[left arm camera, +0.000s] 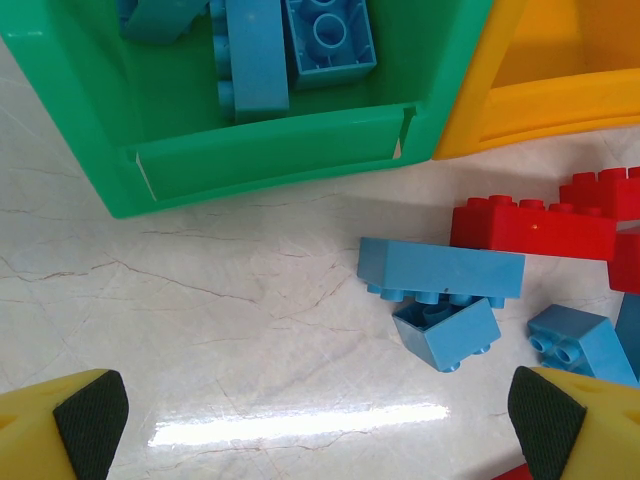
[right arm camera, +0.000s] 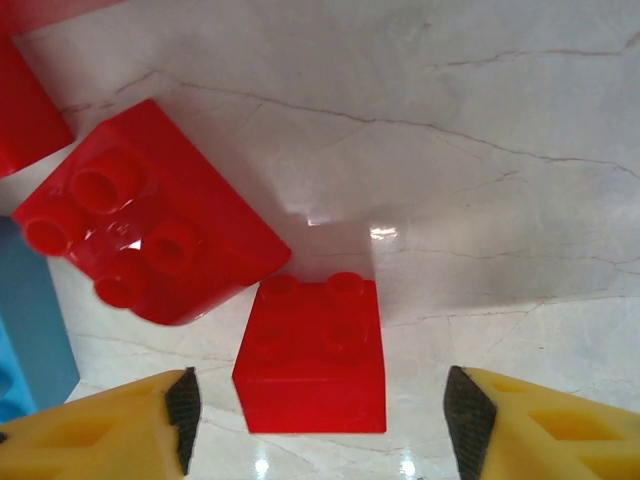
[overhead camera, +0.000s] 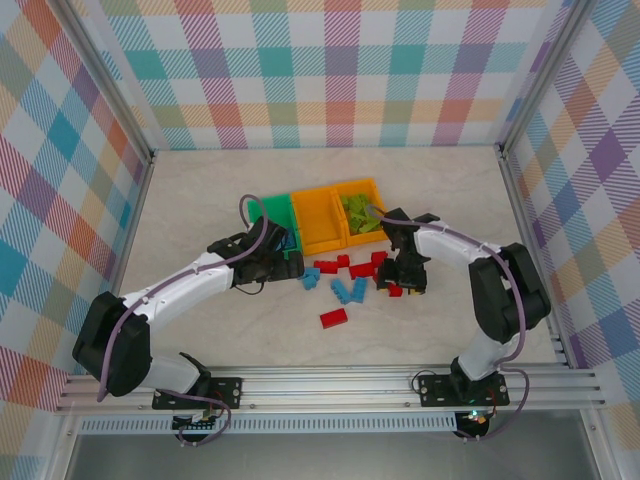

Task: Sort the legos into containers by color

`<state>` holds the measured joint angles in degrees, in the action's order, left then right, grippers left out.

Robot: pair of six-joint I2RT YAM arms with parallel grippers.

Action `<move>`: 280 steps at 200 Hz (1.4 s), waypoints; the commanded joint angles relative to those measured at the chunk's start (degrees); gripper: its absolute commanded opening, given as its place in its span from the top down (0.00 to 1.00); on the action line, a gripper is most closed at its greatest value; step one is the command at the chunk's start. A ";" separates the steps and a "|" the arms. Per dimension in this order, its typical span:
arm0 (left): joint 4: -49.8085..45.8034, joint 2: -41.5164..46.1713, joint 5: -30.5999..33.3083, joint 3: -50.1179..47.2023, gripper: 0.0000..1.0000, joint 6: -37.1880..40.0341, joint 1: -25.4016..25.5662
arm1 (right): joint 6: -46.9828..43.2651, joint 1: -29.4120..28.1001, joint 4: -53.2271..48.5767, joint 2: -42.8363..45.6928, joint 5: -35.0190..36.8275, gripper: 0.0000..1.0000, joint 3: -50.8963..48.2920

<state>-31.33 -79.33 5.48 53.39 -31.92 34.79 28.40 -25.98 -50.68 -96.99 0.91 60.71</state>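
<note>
Marble tabletop [left arm camera: 200, 300] bears a green bin [left arm camera: 260, 160] holding blue legos [left arm camera: 255, 60].

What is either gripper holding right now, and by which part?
Nothing is held. The right gripper stands open astride a small red brick on the table, gaps on both sides; the left gripper stands open above bare table.

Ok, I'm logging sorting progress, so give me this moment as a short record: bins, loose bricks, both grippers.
green bin: holds blue bricks
right orange bin: holds lime green bricks
table: loose red bricks and loose blue bricks
left gripper: open, over table near green bin
right gripper: open, jaws either side of small red brick, not touching
</note>
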 commanded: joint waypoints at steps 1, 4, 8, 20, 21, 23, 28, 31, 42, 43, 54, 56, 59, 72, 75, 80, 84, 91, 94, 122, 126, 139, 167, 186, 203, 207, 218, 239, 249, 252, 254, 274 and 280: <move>-0.67 1.01 0.34 -0.66 0.00 0.55 0.15 | 0.77 -0.13 -0.11 -1.33 1.24 0.40 0.50; -0.66 0.95 0.38 -0.60 0.00 0.61 0.12 | 0.78 -0.13 -0.05 -1.36 1.21 0.41 0.61; -0.70 0.83 0.42 -0.57 0.00 0.63 0.10 | 0.78 -0.15 -0.04 -1.30 1.20 0.43 0.76; -0.66 0.61 0.42 -0.39 0.00 0.56 0.15 | 0.76 -0.14 -0.12 -1.27 1.34 0.50 1.07; -0.66 0.64 0.41 -0.34 0.00 0.55 0.09 | 0.73 -0.13 -0.19 -1.23 1.32 0.51 1.14; -0.70 0.64 0.41 -0.38 0.00 0.55 0.10 | 0.76 -0.13 -0.19 -1.21 1.35 0.52 1.15; -0.68 0.52 0.43 -0.38 0.00 0.55 0.06 | 0.72 -0.13 -0.30 -1.11 1.43 0.56 1.25; -0.66 0.56 0.43 -0.39 0.00 0.55 0.09 | 0.77 -0.13 -0.37 -1.05 1.46 0.57 1.30; -0.71 0.51 0.59 -0.29 0.00 0.55 0.11 | 0.77 -0.13 -0.86 -0.98 1.60 0.62 1.34; -0.69 0.54 0.59 -0.29 0.00 0.59 0.11 | 0.77 -0.13 -0.84 -0.99 1.62 0.63 1.34; -0.76 0.55 0.81 -0.27 0.00 0.59 0.10 | 0.90 -0.13 -1.54 -0.75 1.60 0.66 1.34; -0.79 0.53 0.86 -0.25 0.00 0.62 0.11 | 0.94 -0.17 -1.64 -0.68 1.59 0.67 1.39; -0.75 0.53 0.96 -0.23 0.00 0.61 0.10 | 1.03 -0.15 -1.90 -0.45 1.50 0.67 1.43; -0.99 0.57 1.38 -0.06 0.00 0.57 0.04 | 1.30 -0.14 -2.76 0.77 0.88 0.68 2.00; -1.01 0.58 1.40 0.01 0.00 0.62 0.03 | 1.35 -0.17 -3.07 1.19 0.80 0.68 2.30; -1.09 0.56 1.48 0.07 0.00 0.63 0.02 | 1.45 -0.24 -3.58 1.88 0.48 0.69 2.91; -1.14 0.50 1.47 0.14 0.00 0.76 0.02 | 1.52 -0.22 -3.95 2.46 0.22 0.69 3.59; -1.17 0.47 1.48 0.23 0.00 0.77 0.02 | 1.48 -0.28 -4.55 3.41 -0.27 0.69 5.06; -1.17 0.41 1.55 0.24 0.00 0.84 0.00 | 1.41 -0.29 -4.79 3.82 -0.63 0.69 5.77; -1.22 0.22 1.79 0.48 0.00 0.73 -0.16 | 0.76 -0.80 -5.65 3.44 -4.39 0.68 15.75; -1.19 0.15 1.81 0.42 0.00 0.66 -0.16 | 0.69 -1.04 -5.61 2.85 -4.94 0.68 17.73; -1.10 0.00 1.74 0.42 0.00 0.35 -0.24 | 0.30 -2.06 -5.48 -0.37 -6.54 0.68 24.26; -1.11 -0.42 1.84 0.49 0.00 -0.52 -0.24 | 0.38 -4.19 -7.28 -10.83 -8.42 0.68 39.85; -1.18 -0.33 1.77 0.45 0.00 -0.92 -0.26 | 0.56 -5.07 -9.69 -18.49 -9.64 0.67 50.36; -1.40 0.05 1.91 0.09 0.00 -1.43 -0.24 | 0.92 -5.44 -11.89 -24.68 -10.35 0.67 58.28; -1.37 0.13 1.83 0.04 0.00 -1.52 -0.24 | 1.15 -5.41 -12.47 -26.10 -10.32 0.67 59.94; -1.45 0.38 1.85 -0.24 0.00 -1.72 -0.25 | 1.62 -5.46 -13.59 -29.49 -10.84 0.67 63.89; -1.99 0.88 2.08 -0.50 0.00 -2.06 -0.24 | 2.58 -5.40 -14.72 -34.15 -11.46 0.65 68.97; -2.73 0.87 2.17 -0.30 0.00 -2.09 -0.24 | 3.04 -5.40 -14.76 -35.54 -10.99 0.63 70.40; -2.83 0.90 2.13 -0.18 0.00 -2.05 -0.24 | 3.20 -5.47 -14.80 -35.89 -10.75 0.62 70.73; -2.89 0.81 2.16 -0.16 0.00 -2.06 -0.24 | 3.26 -5.48 -14.80 -35.98 -10.71 0.62 70.84; -2.26 0.47 0.31 -0.10 0.00 -2.30 0.21 | 3.50 -5.40 -14.82 -38.23 -10.00 0.56 72.79; -1.81 0.03 -0.39 -0.01 0.00 -2.52 0.49 | 3.49 -5.40 -15.17 -39.05 -9.96 0.51 73.67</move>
<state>-32.49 -79.33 6.52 53.39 -33.45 34.79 31.05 -31.48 -63.07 -134.67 -8.88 130.28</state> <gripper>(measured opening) 0.999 0.444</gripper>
